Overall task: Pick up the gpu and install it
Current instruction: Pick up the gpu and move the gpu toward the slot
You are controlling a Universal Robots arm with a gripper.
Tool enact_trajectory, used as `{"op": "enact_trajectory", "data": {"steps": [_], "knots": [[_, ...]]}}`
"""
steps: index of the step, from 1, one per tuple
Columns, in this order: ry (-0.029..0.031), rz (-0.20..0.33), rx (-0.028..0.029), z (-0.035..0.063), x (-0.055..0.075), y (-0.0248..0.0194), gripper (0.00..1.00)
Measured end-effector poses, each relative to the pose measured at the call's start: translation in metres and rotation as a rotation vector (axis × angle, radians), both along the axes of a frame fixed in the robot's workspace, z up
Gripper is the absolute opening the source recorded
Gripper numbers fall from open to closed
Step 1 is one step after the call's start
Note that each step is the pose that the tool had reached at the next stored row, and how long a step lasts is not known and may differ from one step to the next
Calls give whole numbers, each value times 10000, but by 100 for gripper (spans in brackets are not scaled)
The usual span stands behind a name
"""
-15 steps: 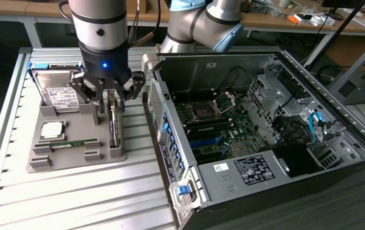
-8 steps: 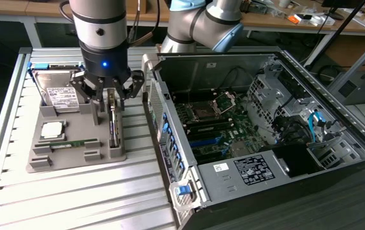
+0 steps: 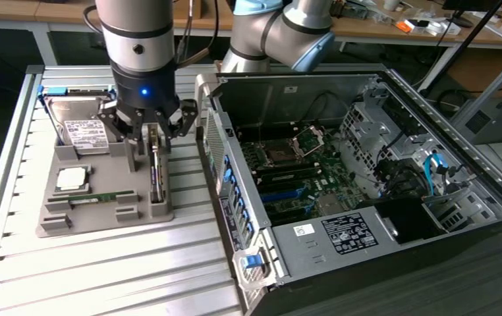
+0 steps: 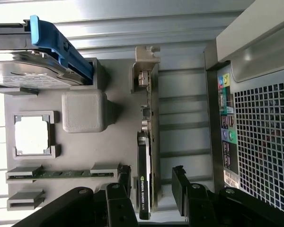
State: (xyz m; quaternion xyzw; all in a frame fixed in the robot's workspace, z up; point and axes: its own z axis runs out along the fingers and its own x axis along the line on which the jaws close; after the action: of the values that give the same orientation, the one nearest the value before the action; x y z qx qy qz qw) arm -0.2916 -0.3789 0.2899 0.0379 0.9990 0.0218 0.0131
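The gpu (image 3: pixel 155 170) is a thin dark card with a silvery end bracket. It stands on edge in a slot along the side of the grey tray (image 3: pixel 101 216) nearest the computer case. My gripper (image 3: pixel 150 135) hangs low over the card's far end, open. In the wrist view the gpu (image 4: pixel 146 156) runs between my two dark fingers (image 4: pixel 124 179), with a gap on each side and the wider one toward the case. The gripper (image 4: pixel 151 182) straddles the card without touching it.
The tray (image 4: pixel 85 151) also holds a silver hard drive (image 3: pixel 80 126) with a blue clip (image 4: pixel 61 47), a square processor (image 3: pixel 72 176) and a green memory stick (image 3: pixel 93 196). The open computer case (image 3: pixel 365 178) lies close on the exterior view's right, motherboard (image 3: pixel 295 174) exposed.
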Motion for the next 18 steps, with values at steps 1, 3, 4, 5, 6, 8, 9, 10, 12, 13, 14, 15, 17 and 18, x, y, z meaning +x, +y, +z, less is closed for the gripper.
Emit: {"op": "enact_trajectory", "data": {"steps": [1, 3, 4, 5, 6, 8, 9, 10, 12, 13, 14, 15, 17, 18], "knots": [[0, 0, 0, -8, 0, 4, 48], [0, 0, 0, -23, 0, 11, 48], [-1, 0, 0, -32, 0, 15, 48], [-1, 0, 1, -41, -1, 18, 48], [0, -1, 0, -49, -2, 23, 48], [1, 0, -1, -66, -2, 31, 48], [0, 0, 0, -76, -2, 35, 48], [0, 0, 0, -85, -2, 37, 48], [1, 1, 0, -118, -2, 43, 48], [-1, 0, 0, -133, -2, 45, 48], [0, 0, 0, -146, -2, 47, 48], [-1, -1, 0, -159, -2, 50, 48], [0, -1, 0, -182, -2, 58, 48], [1, 0, -1, -191, -2, 65, 48]]}}
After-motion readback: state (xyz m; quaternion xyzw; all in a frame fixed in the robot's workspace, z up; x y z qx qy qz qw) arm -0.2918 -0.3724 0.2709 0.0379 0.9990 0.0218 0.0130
